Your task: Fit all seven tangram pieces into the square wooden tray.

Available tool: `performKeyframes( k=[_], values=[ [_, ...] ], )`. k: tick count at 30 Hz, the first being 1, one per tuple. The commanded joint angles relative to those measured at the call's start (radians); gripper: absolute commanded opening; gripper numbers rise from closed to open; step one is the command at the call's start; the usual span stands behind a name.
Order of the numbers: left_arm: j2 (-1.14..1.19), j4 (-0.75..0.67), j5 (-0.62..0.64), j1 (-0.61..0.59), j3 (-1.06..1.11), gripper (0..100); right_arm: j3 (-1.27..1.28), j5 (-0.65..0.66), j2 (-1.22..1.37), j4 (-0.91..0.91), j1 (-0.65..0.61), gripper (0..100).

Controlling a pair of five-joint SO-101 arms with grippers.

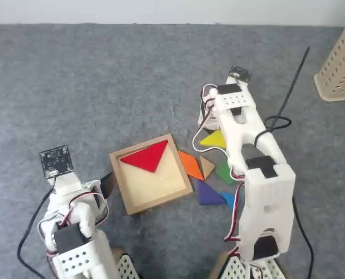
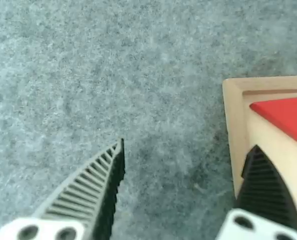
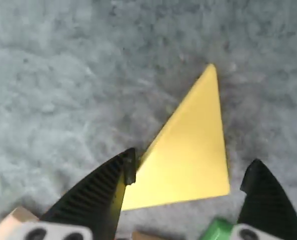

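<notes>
I see the square wooden tray (image 1: 155, 185) lying turned at an angle near the middle of the grey surface (image 1: 103, 87), closer to its near edge. The red triangle (image 1: 146, 156) is already inside, with its long side along the tray's far rim, and the rest of the tray floor is bare wood.

The other six pieces lie on the surface just off the tray's right side. The orange piece (image 1: 191, 164) is closest to the rim, with the tan triangle (image 1: 207, 165) touching it. The green piece (image 1: 223, 171) is beyond that, the purple triangle (image 1: 209, 195) and the blue piece (image 1: 229, 199) are nearer my edge, and the yellow triangle (image 1: 214, 139) is farthest out.

My right gripper (image 3: 193, 157) hangs over the yellow triangle (image 3: 188, 150). Its fingers are spread wide to either side of it and are not clamped on it.

My left gripper (image 2: 188, 150) sits at the tray's left corner and is also wide open. One finger is over the surface and the other is above the tray rim (image 2: 233, 125), with the red triangle (image 2: 286, 117) just beyond.

A black cable (image 1: 291, 87) runs toward the far right, where a perforated beige block (image 1: 338, 64) stands at the corner.
</notes>
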Motion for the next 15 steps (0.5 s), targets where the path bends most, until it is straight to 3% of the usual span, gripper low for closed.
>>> performKeyframes(
  k=[1,9,15],
  values=[
    [-0.014,0.006,-0.002,-0.005,-0.013,35,-0.064,-0.012,-0.005,-0.005,0.035,33.9],
    [-0.014,0.006,-0.002,-0.005,-0.013,35,-0.084,0.011,-0.001,0.061,0.048,18.4],
    [-0.014,0.006,-0.002,-0.005,-0.013,35,-0.086,0.213,0.001,0.064,0.053,18.4]
  ],
)
